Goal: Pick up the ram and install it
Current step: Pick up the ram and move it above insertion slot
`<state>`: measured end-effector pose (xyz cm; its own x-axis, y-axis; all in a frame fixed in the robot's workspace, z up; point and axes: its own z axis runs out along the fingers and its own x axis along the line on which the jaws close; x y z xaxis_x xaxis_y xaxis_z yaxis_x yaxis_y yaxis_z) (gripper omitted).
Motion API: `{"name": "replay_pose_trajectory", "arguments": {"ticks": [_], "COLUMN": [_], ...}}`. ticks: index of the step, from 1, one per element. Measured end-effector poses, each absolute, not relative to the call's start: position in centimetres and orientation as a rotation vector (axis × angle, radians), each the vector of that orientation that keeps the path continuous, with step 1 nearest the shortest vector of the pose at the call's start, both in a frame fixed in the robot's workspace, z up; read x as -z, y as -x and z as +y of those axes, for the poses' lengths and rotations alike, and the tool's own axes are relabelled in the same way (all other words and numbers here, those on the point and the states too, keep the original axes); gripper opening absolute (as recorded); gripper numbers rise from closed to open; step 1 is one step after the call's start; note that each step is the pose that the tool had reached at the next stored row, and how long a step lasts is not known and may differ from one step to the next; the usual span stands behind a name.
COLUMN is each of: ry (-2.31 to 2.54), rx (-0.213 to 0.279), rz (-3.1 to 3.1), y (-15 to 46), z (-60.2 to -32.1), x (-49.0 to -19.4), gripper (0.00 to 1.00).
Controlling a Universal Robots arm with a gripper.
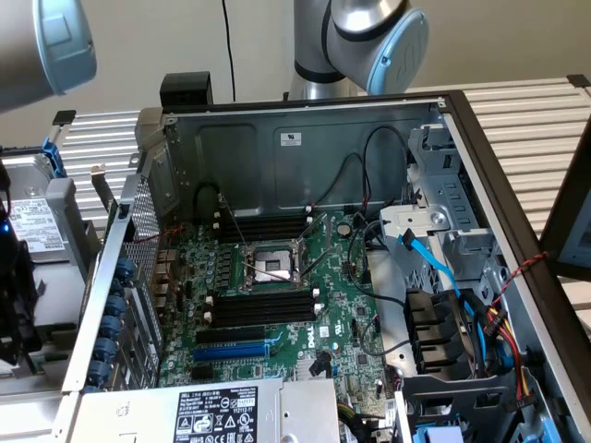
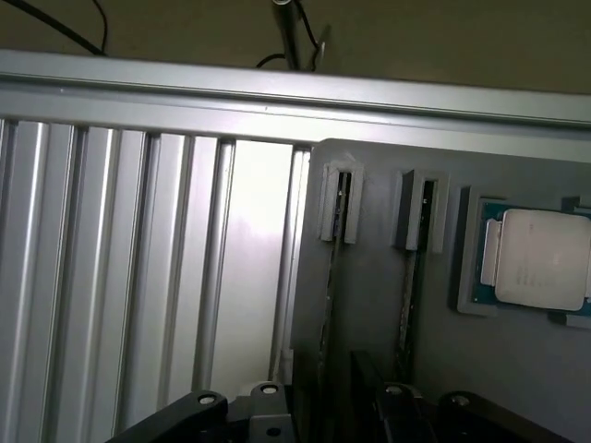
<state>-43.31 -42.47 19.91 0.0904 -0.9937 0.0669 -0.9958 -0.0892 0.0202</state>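
Observation:
Two thin ram sticks (image 2: pixel 330 277) (image 2: pixel 409 286) stand edge-on in grey holders on a grey tray (image 2: pixel 369 185) in the wrist view. My gripper (image 2: pixel 328 411) hangs over their near ends, its black fingers close together, with the near end of the left stick between them. The stick closer to the slatted table lies almost on the gripper's centre line. In the exterior view the open computer case (image 1: pixel 305 138) shows the green motherboard (image 1: pixel 342 305) with long black slots (image 1: pixel 263 226) (image 1: pixel 263 309), none with a stick in it.
A processor chip (image 2: pixel 540 258) sits on the tray beside the sticks. On the motherboard are a blue slot (image 1: pixel 231 352) and the processor socket (image 1: pixel 272 263). Cables and a drive cage (image 1: pixel 452 240) crowd the exterior view's right. An arm segment (image 1: pixel 55 41) hangs at upper left.

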Motion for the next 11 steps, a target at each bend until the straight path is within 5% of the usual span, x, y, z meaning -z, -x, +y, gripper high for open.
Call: {"name": "replay_pose_trajectory", "arguments": {"ticks": [11], "ry": [-2.275], "rx": [-0.055], "rz": [-2.078], "y": [43.31], "z": [-42.46], "x": [-19.89], "gripper": [0.38]}}
